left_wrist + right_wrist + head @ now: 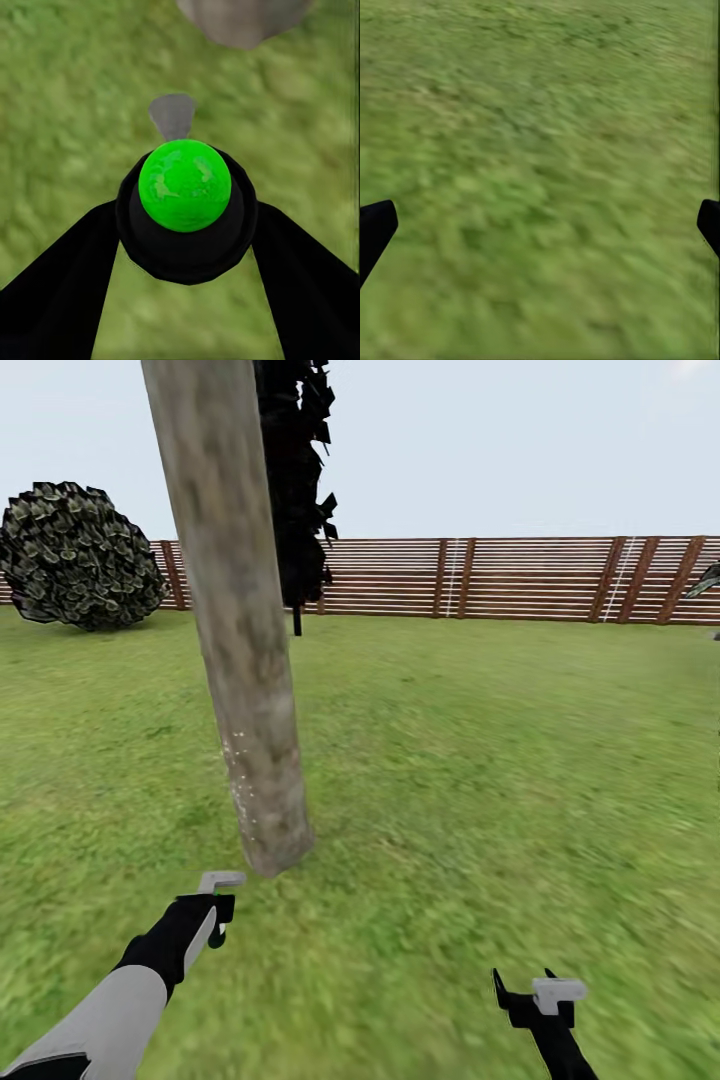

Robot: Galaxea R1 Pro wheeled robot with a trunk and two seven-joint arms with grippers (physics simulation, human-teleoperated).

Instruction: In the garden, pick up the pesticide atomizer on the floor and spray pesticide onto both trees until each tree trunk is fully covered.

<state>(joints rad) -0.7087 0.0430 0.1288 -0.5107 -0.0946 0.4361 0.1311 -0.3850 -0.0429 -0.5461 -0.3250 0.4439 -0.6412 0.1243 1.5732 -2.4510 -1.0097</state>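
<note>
Spraying step: our left gripper is clamped on the pesticide atomizer, green top between the fingers, grey nozzle aimed at the foot of the tree trunk just beyond it. Whitish pesticide specks dot the lower trunk, upper part bare. Right gripper hangs low at near right over grass, fingers spread, empty; next we judge the nozzle must lift to cover higher bark
</note>
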